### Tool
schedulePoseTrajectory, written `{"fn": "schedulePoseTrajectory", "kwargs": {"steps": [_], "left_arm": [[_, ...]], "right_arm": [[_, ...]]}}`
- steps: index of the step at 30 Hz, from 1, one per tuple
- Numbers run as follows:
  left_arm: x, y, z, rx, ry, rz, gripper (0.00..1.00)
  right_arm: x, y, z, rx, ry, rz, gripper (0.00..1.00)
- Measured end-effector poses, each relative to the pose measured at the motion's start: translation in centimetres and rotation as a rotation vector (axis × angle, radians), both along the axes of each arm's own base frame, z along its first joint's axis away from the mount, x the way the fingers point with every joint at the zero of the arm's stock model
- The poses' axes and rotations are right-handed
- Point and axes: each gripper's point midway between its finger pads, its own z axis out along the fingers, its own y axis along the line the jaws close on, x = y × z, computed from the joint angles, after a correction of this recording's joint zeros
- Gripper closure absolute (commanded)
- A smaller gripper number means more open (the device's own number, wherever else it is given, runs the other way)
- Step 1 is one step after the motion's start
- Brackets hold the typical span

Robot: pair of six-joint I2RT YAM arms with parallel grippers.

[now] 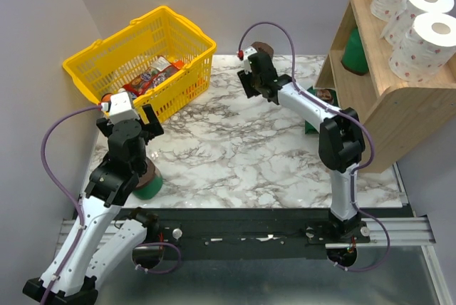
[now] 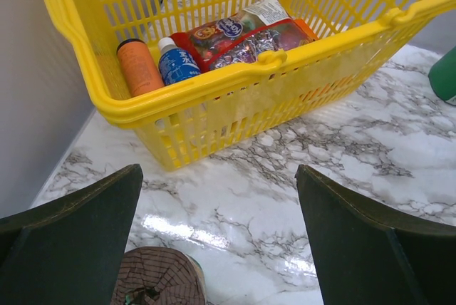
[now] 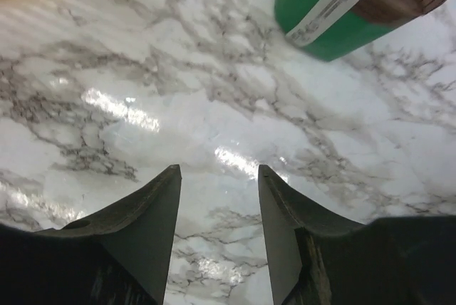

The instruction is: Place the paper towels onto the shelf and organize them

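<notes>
Three white paper towels with red dots stand in a row on the top tier of the wooden shelf. One green roll sits on its lower tier. Another green roll with a brown end lies on the marble just ahead of my right gripper, which is open with nothing between its fingers; that gripper is at the table's far middle. My left gripper is wide open over bare marble in front of the basket. A brown-ended green roll lies just below it, under the left arm.
A yellow plastic basket holding snack packets and bottles stands at the far left, close ahead of the left gripper. Grey walls close the left and back. A small green object sits by the shelf's foot behind the right arm.
</notes>
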Motion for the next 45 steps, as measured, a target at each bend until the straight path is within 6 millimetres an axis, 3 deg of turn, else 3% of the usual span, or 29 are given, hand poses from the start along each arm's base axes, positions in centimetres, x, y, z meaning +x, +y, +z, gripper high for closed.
{"fn": "schedulePoseTrajectory", "kwargs": {"steps": [3, 7, 10, 15, 21, 38, 45], "left_arm": [[0.0, 0.0, 0.1, 0.0, -0.002, -0.001, 0.01], [0.0, -0.1, 0.0, 0.0, -0.002, -0.004, 0.01], [0.0, -0.1, 0.0, 0.001, -0.001, -0.003, 0.01], [0.0, -0.1, -0.1, 0.003, 0.004, -0.004, 0.01], [0.2, -0.2, -0.2, 0.005, 0.009, -0.004, 0.01], [0.4, -0.3, -0.3, 0.006, 0.011, -0.005, 0.01], [0.3, -0.3, -0.2, 0.004, 0.007, -0.005, 0.01]], "right_arm": [[1.8, 0.0, 3.6, 0.0, -0.101, -0.054, 0.44], [6.6, -1.0, 9.3, 0.014, -0.289, -0.18, 0.43], [9.1, -1.3, 11.0, 0.03, -0.378, -0.24, 0.41], [11.6, -2.2, 8.1, 0.021, -0.404, -0.282, 0.38], [13.0, -1.9, 3.6, 0.094, -0.352, -0.31, 0.37], [14.6, -0.2, 3.3, 0.403, -0.307, -0.38, 0.36], [14.3, -0.8, 1.2, 0.542, -0.22, -0.495, 0.37]]}}
